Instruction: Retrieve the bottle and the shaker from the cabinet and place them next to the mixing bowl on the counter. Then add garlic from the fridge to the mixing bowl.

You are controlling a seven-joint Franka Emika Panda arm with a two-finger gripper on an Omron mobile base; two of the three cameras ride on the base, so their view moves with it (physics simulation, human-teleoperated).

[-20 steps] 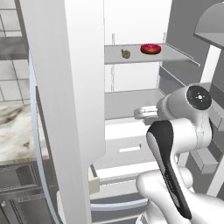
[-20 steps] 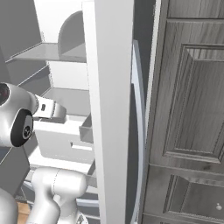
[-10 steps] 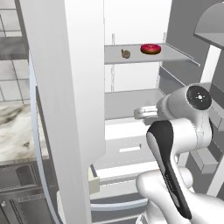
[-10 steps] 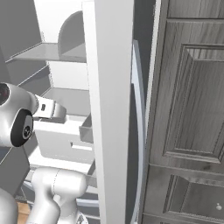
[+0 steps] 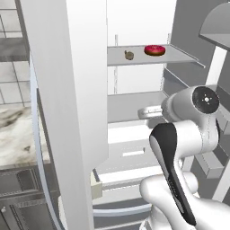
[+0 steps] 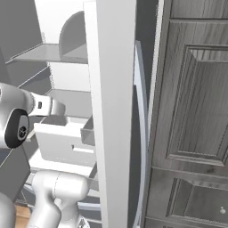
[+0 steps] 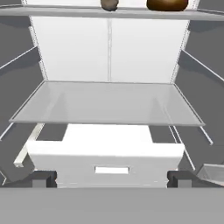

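While the fridge (image 5: 67, 90) stands open, the hand (image 7: 112, 178) faces its shelves, fingers spread and empty. The garlic (image 5: 129, 55) sits on the upper shelf (image 5: 179, 56), left of a red doughnut (image 5: 155, 50).

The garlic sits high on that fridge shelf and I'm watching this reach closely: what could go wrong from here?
1. The garlic lies close beside a red doughnut on the upper shelf; the fingers might knock the doughnut.
2. The gripper, open, points at the empty lower shelf, well below the garlic, so rising could clip the upper shelf's front edge.
3. The small round bulb may roll away when touched.
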